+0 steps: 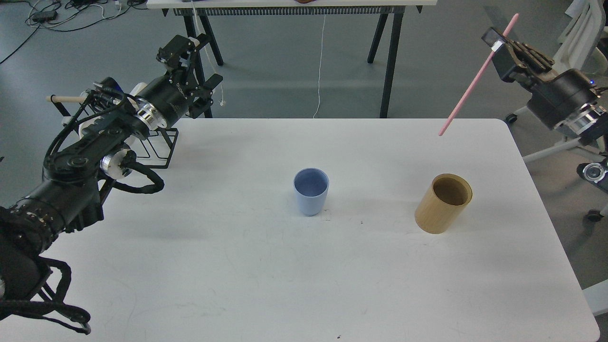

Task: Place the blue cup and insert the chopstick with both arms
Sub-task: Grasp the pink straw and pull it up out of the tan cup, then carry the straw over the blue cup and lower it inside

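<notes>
Up at the far right, the right gripper was raised well above the white rectangular table, its fingers closed on the upper part of a long pink chopstick. That stick slanted down and to the left from the fingers, its lower tip hanging in the air over the table's far right edge, clear of everything beneath it. Below and a little toward the viewer stood the tan cylindrical wooden holder, upright on the right side of the table with its dark mouth open. Near the table's middle sat the pale blue plastic cup, also upright, well apart from the holder and from both arms. On the far left, the left gripper was lifted beyond the table's back edge, holding nothing; its fingers appeared spread, with a gap between them. Under that black arm, a black wire rack rested on the table's far left corner, and a pale wooden dowel poked out to the left behind the arm. A white office chair stood on the grey floor behind the right arm.
</notes>
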You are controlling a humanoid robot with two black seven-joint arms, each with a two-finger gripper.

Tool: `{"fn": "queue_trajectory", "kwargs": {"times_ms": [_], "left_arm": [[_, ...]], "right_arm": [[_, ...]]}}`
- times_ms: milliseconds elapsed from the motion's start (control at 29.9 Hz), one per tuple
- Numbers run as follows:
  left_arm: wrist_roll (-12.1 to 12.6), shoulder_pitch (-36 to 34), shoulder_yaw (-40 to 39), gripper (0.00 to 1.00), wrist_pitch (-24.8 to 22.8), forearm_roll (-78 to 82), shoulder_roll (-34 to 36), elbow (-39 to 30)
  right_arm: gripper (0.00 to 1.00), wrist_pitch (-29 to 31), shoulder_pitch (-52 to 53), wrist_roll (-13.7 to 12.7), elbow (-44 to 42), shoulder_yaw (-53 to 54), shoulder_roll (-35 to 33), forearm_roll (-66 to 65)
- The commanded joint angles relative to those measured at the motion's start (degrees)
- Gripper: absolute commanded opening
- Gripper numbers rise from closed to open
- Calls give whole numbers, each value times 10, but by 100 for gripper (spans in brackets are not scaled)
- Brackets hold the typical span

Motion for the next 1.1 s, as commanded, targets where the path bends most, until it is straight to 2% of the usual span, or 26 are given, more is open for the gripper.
{"fn": "queue_trajectory", "kwargs": {"times_ms": [0,167,368,669,970,1070], "left_arm": [[0,12,1,99,0,-1,1,7],[0,28,1,99,0,-1,12,8],[0,40,0,99,0,-2,21,9],[0,44,-1,99,0,-2,20,8],[0,45,-2,99,0,-2,19,8],[0,45,-2,99,0,-2,19,8]], "right_arm": [[0,0,30,0,-52,-22,111,-7],[0,-7,73,0,-151,-97,235,-8],[0,-21,75,0,-223,-146,313,-23],[0,-48,74,0,-285,-173,366,-31],[0,-56,72,0,-330,-221,384,-31],[8,-57,68,0,-333,-234,391,-31]]}}
